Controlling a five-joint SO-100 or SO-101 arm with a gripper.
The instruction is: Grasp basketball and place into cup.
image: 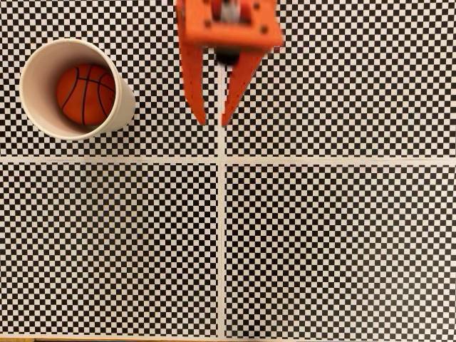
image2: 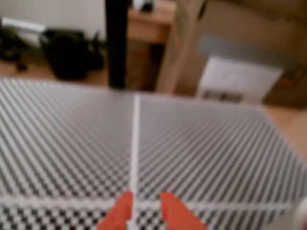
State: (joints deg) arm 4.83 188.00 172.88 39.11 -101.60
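We see the basketball inside the upright cup, mouth facing the fixed view, upper left, while the gripper hangs empty, jaws slightly apart.

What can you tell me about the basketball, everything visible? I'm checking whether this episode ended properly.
In the fixed view the basketball is a small orange-red toy ball with black seam lines curving across it, smooth and slightly glossy like rubber or plastic. It sits inside the cup, low down and well below the cream-white rim, so only its upper face shows. It lies toward the cup's right side. The cup stands in the upper left of the checkered surface. The pincer is apart to the right, holding nothing.
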